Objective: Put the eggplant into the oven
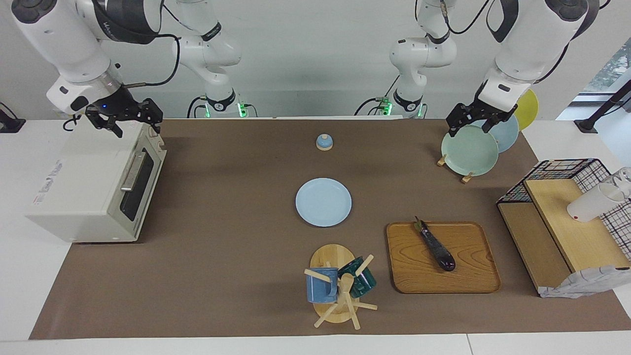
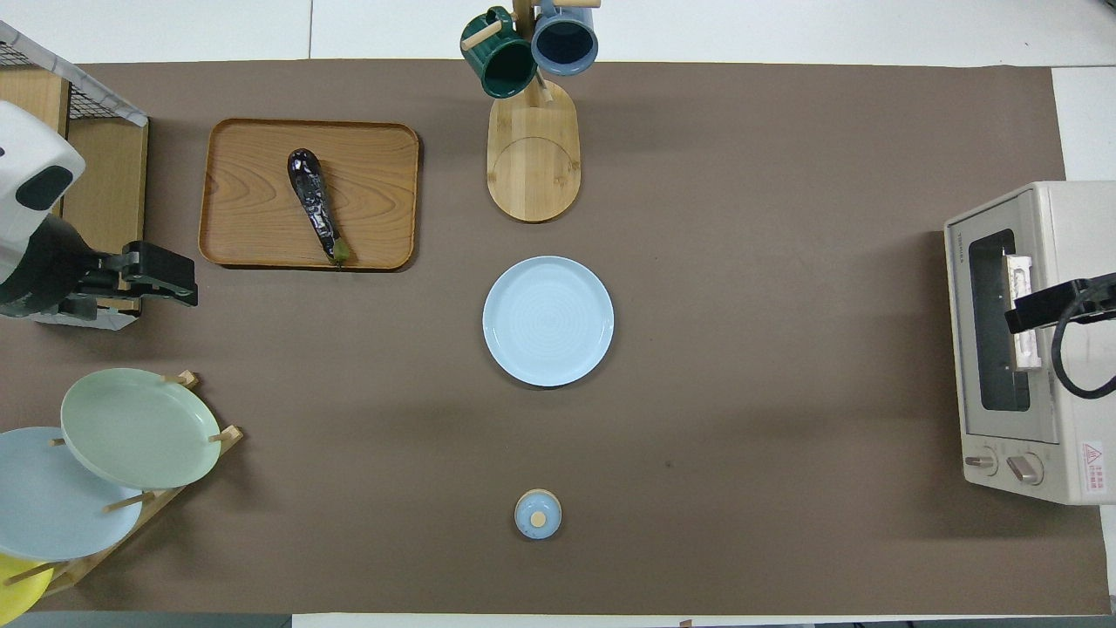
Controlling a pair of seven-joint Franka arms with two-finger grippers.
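Facing view
Eggplant (image 1: 437, 245): lying loose on the wooden tray (image 1: 473, 278), toward the left arm's end of the table, stem toward the robots.
Oven (image 1: 93, 195): at the right arm's end, door shut.
Left gripper (image 1: 473, 123): raised over the plate rack (image 1: 468, 150), fingers spread, holding nothing.
Right gripper (image 1: 129, 121): raised over the oven's top edge nearest the robots; finger state cannot be told.

Overhead view
Eggplant (image 2: 314, 205): untouched on the tray (image 2: 253, 235).
Left gripper (image 2: 161, 277): over bare mat beside the tray.
Right gripper (image 2: 1046, 305): over the oven (image 2: 1029, 344) door.
Step in hand: judged as 1 of 3, door not yet opened.
Next move: likely hooking the handle and pulling the door down.
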